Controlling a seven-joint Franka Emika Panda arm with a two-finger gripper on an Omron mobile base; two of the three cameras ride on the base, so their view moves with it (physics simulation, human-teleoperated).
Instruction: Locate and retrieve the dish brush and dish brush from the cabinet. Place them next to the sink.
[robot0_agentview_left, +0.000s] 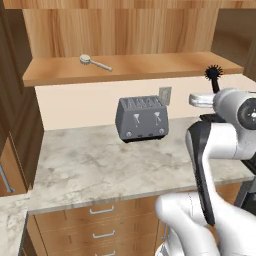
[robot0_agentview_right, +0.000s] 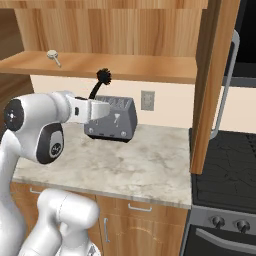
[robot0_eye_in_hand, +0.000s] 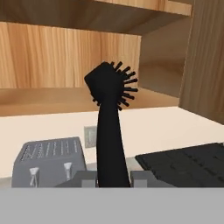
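One black dish brush (robot0_eye_in_hand: 110, 113) gripped, one pale dish brush (robot0_agentview_left: 94, 62) shelved

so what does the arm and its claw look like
A glossy white arm built of rounded segments, with dark grey joint caps and dark bands at the joints. The wrist narrows to a pale grey hand block. The claw has two small dark grey finger tips. No cables show, but small white markings do on the joint caps.

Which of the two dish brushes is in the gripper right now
The all-black bristly dish brush, clamped upright by its handle. The pale beige-silver dish brush lies on the wooden shelf ledge.
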